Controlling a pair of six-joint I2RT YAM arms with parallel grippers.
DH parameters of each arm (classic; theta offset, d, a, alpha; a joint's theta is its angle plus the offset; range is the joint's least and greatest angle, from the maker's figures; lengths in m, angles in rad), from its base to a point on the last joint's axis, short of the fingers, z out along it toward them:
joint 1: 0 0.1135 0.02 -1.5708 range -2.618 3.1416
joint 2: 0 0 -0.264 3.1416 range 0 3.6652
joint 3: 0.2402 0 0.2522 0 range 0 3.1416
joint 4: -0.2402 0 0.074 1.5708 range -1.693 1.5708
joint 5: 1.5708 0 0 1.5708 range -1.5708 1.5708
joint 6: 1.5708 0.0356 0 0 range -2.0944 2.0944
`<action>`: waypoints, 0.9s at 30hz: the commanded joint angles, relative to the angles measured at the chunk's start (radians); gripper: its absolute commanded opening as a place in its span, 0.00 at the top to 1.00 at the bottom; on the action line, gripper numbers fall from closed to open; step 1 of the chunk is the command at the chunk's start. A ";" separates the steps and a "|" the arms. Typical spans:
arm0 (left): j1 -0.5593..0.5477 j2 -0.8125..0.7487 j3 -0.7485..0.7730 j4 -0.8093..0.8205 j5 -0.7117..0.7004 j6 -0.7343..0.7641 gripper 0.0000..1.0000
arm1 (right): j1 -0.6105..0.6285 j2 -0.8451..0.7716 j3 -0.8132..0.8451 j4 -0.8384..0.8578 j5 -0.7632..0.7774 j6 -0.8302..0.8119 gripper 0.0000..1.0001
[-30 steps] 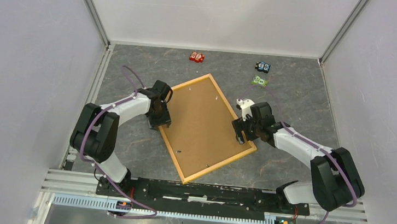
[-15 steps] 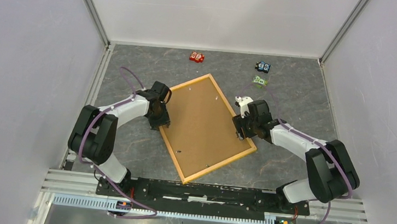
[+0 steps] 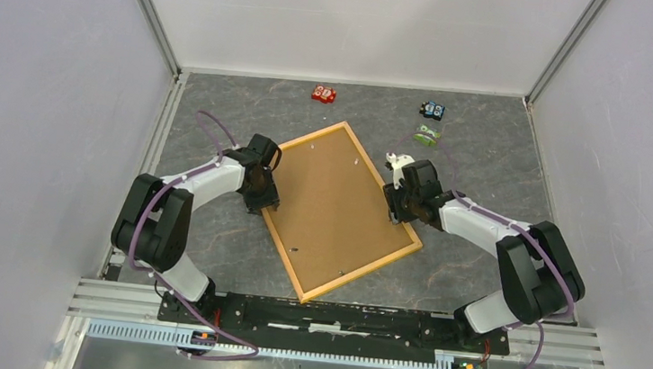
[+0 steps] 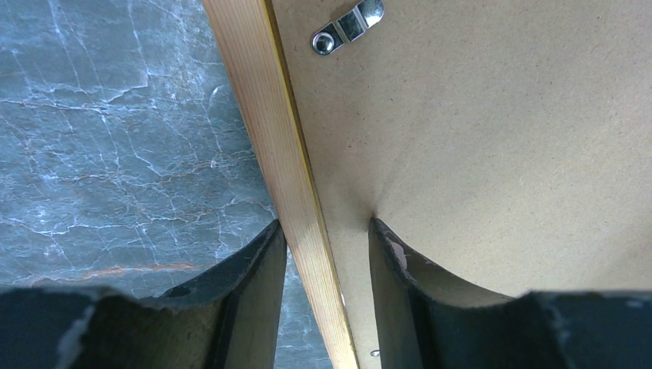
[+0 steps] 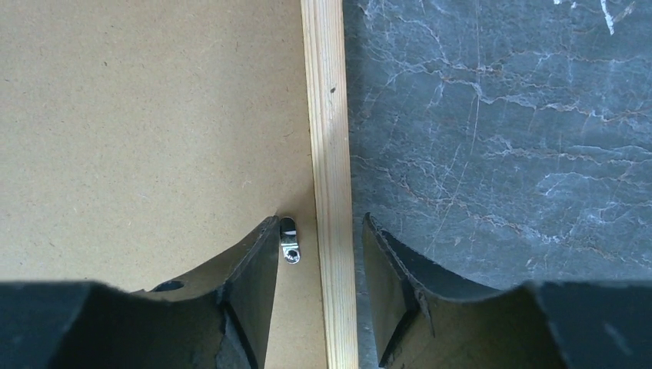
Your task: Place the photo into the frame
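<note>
Frame (image 4: 273, 154) lies back-up mid-bench (image 3: 488, 155), board (image 3: 339, 204) seated in it, photo not in view. The left jaws and right jaws stand spread astride its left and right rails, clamping neither. Risk: uneven closing could skew the frame, or a finger could catch a clip (image 5: 289, 247); bare bench borders every edge, with the toys (image 3: 323, 93) well apart at the upper centre and upper right.

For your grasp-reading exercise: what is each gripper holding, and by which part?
Nothing: left gripper and right gripper each straddle a long rail of the wooden frame, jaws open.
</note>
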 commanded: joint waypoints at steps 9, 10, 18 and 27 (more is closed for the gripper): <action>-0.005 -0.004 -0.022 0.012 0.029 0.029 0.51 | 0.019 -0.057 -0.019 -0.096 0.041 0.040 0.59; -0.005 -0.003 -0.021 0.013 0.030 0.028 0.51 | 0.020 -0.063 -0.021 -0.097 0.041 0.036 0.62; -0.005 0.004 -0.016 0.014 0.042 0.022 0.50 | 0.022 0.012 0.026 -0.101 0.069 0.053 0.79; -0.005 -0.010 -0.027 0.014 0.044 0.023 0.49 | 0.051 -0.103 0.036 -0.155 0.063 0.100 0.50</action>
